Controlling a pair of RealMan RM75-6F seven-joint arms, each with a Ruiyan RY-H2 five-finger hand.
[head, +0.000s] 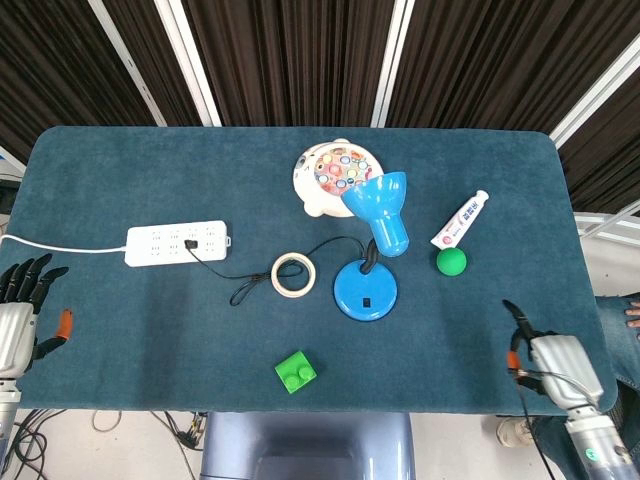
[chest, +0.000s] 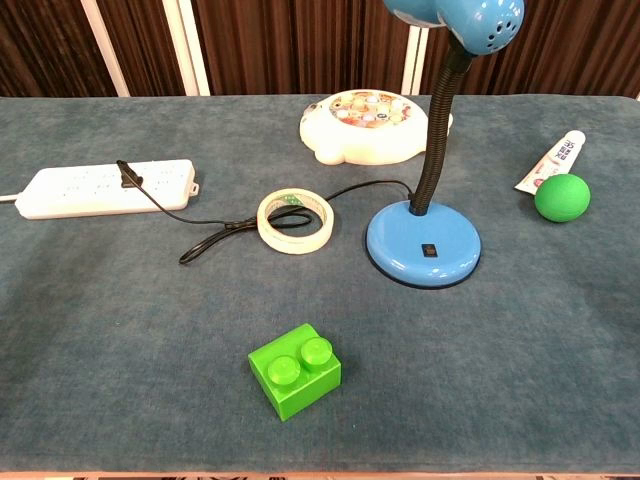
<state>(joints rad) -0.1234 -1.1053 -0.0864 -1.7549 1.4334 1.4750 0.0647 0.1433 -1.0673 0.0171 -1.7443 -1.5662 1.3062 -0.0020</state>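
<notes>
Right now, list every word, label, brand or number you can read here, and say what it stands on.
No text can be read.
Toothpaste tube: pink and blue print, too small and blurred to read.
Round toy: coloured spots only, no letters visible.
Power strip and lamp base: no legible marking.

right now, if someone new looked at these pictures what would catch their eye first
The blue desk lamp near the middle of the table, its shade bent up and over, its cord running past a roll of tape to the white power strip. Next, the bright green brick near the front edge and the green ball beside a toothpaste tube. The right hand sits over the table's front right corner.
</notes>
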